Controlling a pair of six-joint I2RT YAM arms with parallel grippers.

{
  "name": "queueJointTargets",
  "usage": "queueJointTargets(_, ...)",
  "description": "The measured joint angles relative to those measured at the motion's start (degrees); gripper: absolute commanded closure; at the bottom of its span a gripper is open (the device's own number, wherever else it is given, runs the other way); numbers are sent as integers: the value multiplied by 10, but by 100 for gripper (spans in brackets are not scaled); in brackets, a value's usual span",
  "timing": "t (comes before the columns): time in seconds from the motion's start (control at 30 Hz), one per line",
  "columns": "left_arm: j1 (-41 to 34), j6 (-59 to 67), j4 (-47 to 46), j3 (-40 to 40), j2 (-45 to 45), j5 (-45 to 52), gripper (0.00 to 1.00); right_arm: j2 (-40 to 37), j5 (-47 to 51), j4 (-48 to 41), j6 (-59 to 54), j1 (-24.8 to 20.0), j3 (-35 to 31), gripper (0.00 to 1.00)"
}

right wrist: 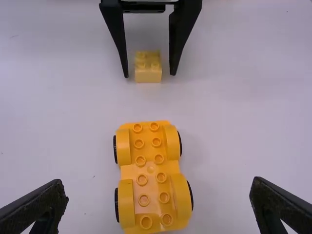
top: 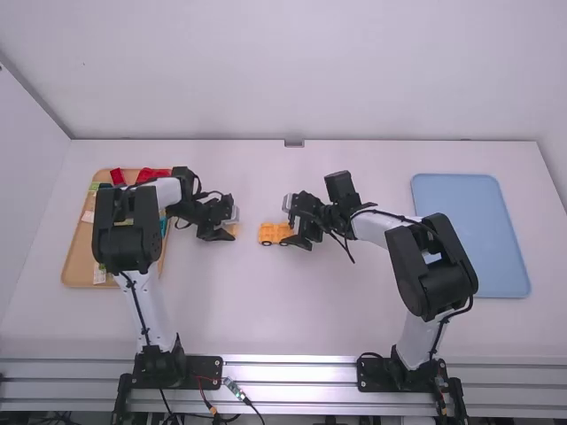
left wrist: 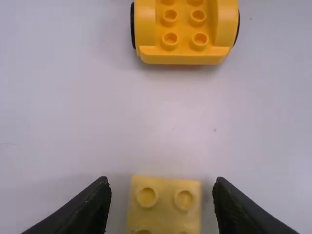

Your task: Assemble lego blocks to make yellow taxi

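Minding both ends from my console, I see the left gripper with its fingers parted around a small pale-yellow square-ended plastic block, a gap on each side, so it grasps nothing. The right gripper is spread wide astride the orange-yellow studded plastic car base with black wheels, touching neither flank. Block and base lie on the table in line, studs up, a short stretch apart.

I expect the block to be light, stiff, a little slippery and hardly fragile; I'd pinch its flat side walls, low, leaving the studs free. The base should roll if nudged, so I'd hold it squarely across its wheel arches.

The table edges are well off. The tan tray sits close by the left arm, the blue rectangular tray beyond the right; the grippers themselves would crowd first.
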Motion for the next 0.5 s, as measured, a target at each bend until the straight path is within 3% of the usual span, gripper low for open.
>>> queueJointTargets(0.5, 14, 6, -30, 24, 0, -5, 48, 0, 0, 0, 2, 0, 0, 1)
